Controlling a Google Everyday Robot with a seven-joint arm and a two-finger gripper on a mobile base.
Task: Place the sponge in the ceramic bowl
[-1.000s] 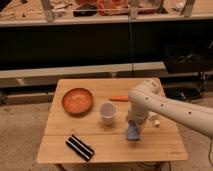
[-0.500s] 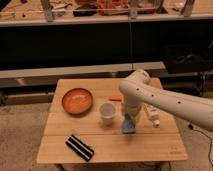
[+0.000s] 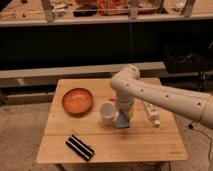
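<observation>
The sponge point(image 3: 122, 121) is a small blue pad hanging under the end of my white arm, just above the wooden table point(image 3: 150, 142). My gripper point(image 3: 125, 115) points down and is shut on the sponge's top edge. The ceramic bowl point(image 3: 77, 100), round and orange-brown, sits at the table's left side, well left of the sponge. It holds nothing. Between them stands a small white cup point(image 3: 107, 113), right next to the sponge.
A black-and-white striped block point(image 3: 80, 147) lies near the table's front left. A white elongated object point(image 3: 151, 114) lies to the right of the gripper. A thin orange piece point(image 3: 112, 99) peeks out behind the cup. Dark shelving stands behind the table.
The arm has swung left and slightly back, carrying the sponge from the table's right-centre towards the cup. The bowl, cup and striped block have stayed put.
</observation>
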